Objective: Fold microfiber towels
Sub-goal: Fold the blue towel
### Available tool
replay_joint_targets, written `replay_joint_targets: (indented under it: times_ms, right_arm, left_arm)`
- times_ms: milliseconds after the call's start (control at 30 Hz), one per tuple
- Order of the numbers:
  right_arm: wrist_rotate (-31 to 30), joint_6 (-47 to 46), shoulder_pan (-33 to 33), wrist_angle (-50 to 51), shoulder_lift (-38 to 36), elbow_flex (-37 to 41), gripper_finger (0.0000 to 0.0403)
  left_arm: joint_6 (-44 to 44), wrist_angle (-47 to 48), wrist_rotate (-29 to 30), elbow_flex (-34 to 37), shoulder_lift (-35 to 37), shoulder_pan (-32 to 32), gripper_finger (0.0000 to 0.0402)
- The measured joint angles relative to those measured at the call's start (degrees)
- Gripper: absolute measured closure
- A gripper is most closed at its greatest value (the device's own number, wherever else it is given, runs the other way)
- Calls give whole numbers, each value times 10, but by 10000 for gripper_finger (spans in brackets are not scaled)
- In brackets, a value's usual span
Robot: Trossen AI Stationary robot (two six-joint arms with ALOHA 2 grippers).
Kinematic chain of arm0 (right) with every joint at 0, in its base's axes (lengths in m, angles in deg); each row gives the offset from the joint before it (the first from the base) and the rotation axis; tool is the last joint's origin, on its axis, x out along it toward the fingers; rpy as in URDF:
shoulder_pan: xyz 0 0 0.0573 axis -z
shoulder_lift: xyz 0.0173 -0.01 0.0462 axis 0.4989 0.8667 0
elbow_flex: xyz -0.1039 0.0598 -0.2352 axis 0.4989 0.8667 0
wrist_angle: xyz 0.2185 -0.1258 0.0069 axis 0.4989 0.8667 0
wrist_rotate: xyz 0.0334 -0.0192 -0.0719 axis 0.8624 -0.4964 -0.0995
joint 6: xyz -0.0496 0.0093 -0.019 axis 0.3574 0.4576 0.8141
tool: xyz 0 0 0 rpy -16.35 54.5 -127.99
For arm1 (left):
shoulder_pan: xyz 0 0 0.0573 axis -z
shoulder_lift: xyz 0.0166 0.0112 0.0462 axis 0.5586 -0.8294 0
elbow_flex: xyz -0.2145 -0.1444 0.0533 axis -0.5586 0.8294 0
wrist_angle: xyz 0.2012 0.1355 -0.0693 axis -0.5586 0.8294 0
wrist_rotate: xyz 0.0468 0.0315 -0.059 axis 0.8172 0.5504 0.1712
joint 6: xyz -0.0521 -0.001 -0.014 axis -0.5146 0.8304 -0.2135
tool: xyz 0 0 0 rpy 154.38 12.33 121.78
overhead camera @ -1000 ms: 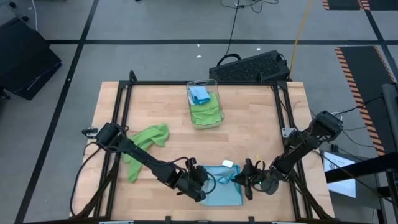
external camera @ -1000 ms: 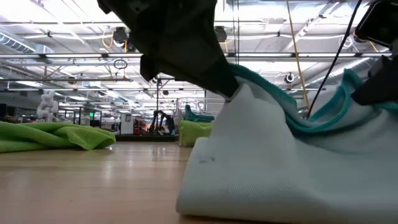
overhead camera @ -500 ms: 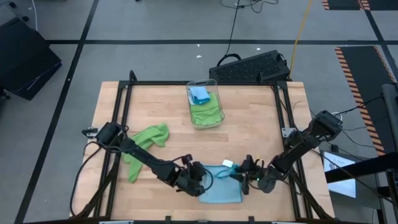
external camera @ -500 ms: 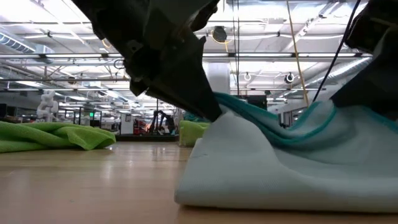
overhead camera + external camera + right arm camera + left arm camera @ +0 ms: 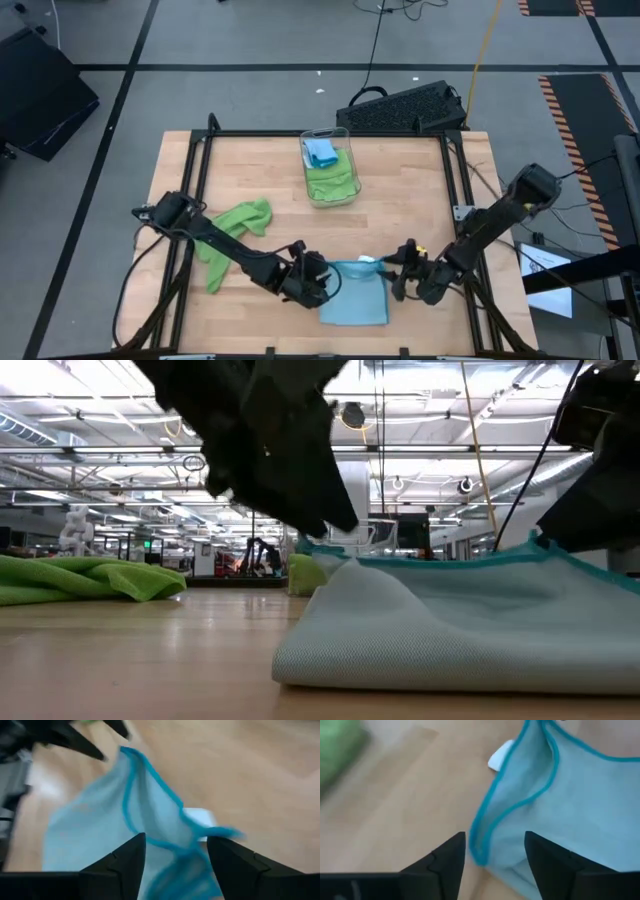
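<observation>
Both tools, left (image 5: 322, 283) and right (image 5: 397, 279), stand parted and empty; the folded blue towel (image 5: 356, 300) lies between them.

Items I noted around my work area:

- Surface (image 5: 400, 200): pale wood boards, bordered by a black metal frame (image 5: 330, 134).
- Clear plastic bin (image 5: 346, 150): stood at the far middle of my surface, against the frame.
- Black case with a handle: lay on the grey floor (image 5: 250, 40) just past the far edge.
- Yellow cable (image 5: 487, 40) and black cable (image 5: 375, 45): ran across that floor.
- Black case (image 5: 40, 95): sat on the floor, well off to my left.
</observation>
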Motion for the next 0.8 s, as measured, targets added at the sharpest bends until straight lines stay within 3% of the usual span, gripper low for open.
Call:
replay_joint_targets:
  times_ms: [133, 333, 533, 633, 800]
  right_arm:
    - [0, 13, 3, 78, -53, 0, 201]
    - [0, 189, -17, 3, -70, 0, 202]
    - [3, 350, -24, -180, -8, 0, 202]
    - [5, 402, -15, -268, 48, 0, 208]
    - [14, 437, 12, -326, 134, 0, 232]
  left_arm:
    - [-4, 41, 29, 0, 33, -2, 188]
    - [69, -16, 37, 0, 47, 6, 188]
    - [162, -134, -14, 4, -3, 12, 188]
    - [171, -137, -1, 4, -30, 10, 188]
    - [128, -85, 14, 5, -68, -11, 188]
